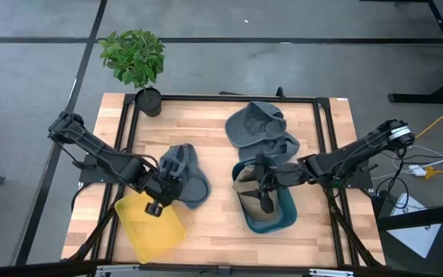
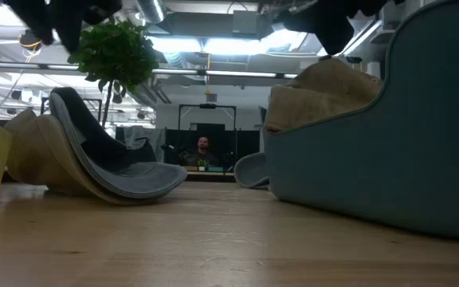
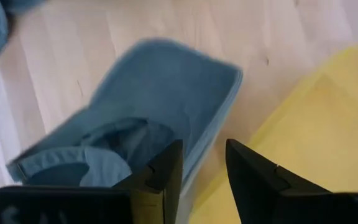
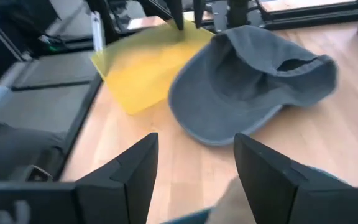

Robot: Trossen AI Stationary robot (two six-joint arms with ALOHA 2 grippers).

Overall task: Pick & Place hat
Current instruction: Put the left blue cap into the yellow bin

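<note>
Left end effector (image 1: pixel 162 201) over grey hat (image 1: pixel 187 175)

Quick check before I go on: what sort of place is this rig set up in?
Most likely a robotics lab or industrial workshop. The wooden table stands on a bare grey concrete floor, exposed ducts and strip lights run along the ceiling, and a person sits at a workstation beyond the table.

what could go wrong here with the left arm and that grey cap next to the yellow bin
The left gripper sits at the grey cap's edge, right by the yellow bin; a thin pinch of fabric could slip. Lifting might also snag the bin's wall and drag it. The right gripper hangs open over the blue bin, close enough to crowd the middle.
</note>
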